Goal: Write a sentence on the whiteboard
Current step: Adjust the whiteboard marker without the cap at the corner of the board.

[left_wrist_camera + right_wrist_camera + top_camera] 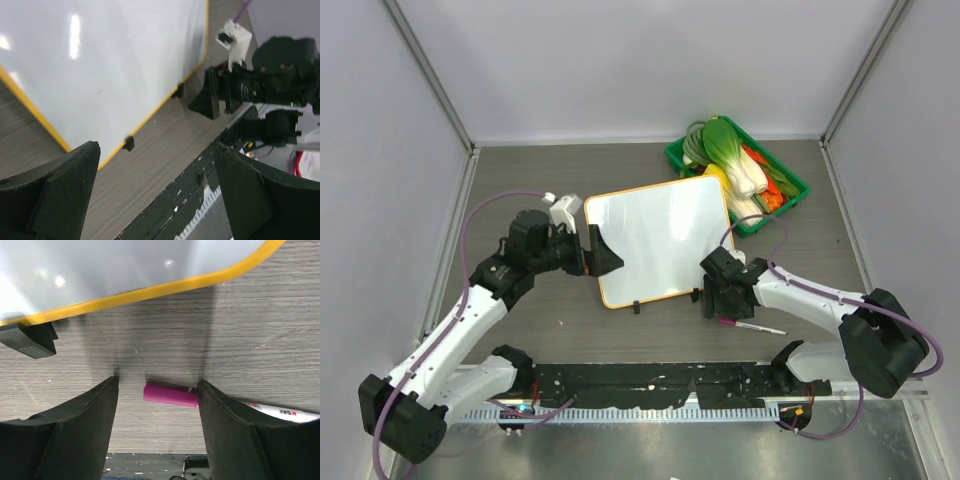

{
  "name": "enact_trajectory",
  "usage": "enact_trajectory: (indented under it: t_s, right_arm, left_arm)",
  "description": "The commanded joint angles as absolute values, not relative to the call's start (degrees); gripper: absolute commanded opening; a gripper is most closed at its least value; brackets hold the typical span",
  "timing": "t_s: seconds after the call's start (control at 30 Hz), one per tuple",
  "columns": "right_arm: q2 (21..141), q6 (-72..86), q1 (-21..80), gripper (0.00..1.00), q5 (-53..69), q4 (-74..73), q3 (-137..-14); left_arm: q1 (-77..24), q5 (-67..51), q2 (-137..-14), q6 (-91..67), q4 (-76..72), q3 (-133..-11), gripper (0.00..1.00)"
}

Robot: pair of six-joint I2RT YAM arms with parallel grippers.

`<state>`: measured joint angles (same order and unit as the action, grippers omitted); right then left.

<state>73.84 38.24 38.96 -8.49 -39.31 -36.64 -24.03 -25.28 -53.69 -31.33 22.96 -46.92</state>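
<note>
The whiteboard (660,240) lies flat mid-table, orange-framed, with two black clips on its near edge. Its face (100,65) is plain white; the sentence is out of view. A marker (752,325) with a pink cap (170,395) and white body lies on the wood just in front of the board's near right corner (150,290). My right gripper (159,382) is open and low over it, fingers straddling the pink cap, the right finger covering where cap meets body. My left gripper (605,252) stands wide open at the board's left edge, holding nothing (157,150).
A green basket (795,180) of vegetables sits at the back right, close to the board's far corner. A black rail (650,385) runs along the near table edge. Grey enclosure walls stand on three sides.
</note>
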Motion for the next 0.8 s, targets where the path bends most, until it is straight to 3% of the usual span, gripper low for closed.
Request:
enact_trajectory:
  t_s: [0.0, 0.1, 0.27, 0.43, 0.6, 0.67, 0.77]
  right_arm:
    - [72.07, 40.25, 39.29, 0.70, -10.81, -40.52, -39.54]
    - [71.46, 40.17, 39.29, 0.71, -10.11, -40.78, -40.43]
    - [67.68, 40.69, 39.29, 0.74, -11.16, -41.31, -41.65]
    - [63.99, 41.31, 38.67, 0.81, -10.73, -41.22, -43.16]
    - [62.14, 42.45, 31.84, 0.74, -7.12, -41.49, -38.68]
    - [61.09, 42.45, 28.24, 0.74, -6.42, -41.22, -36.57]
    - [59.07, 42.36, 22.69, 0.73, -5.71, -40.87, -34.11]
  left_arm:
    - [-34.42, -20.75, -54.05, -32.78, 21.01, -45.53, 0.98]
    - [-43.12, -15.66, -55.19, -34.10, 18.99, -44.65, 0.95]
    - [-57.10, -8.62, -58.87, -34.54, 11.71, -43.16, 0.79]
    - [-66.78, -6.68, -71.08, -32.78, 4.85, -46.05, 0.45]
    - [-71.36, -6.95, -83.64, -31.65, -5.78, -49.73, 0.10]
    - [-72.24, -6.51, -89.09, -31.03, -8.34, -52.02, 0.00]
    - [-72.86, -7.73, -96.92, -31.03, -12.90, -55.36, 0.00]
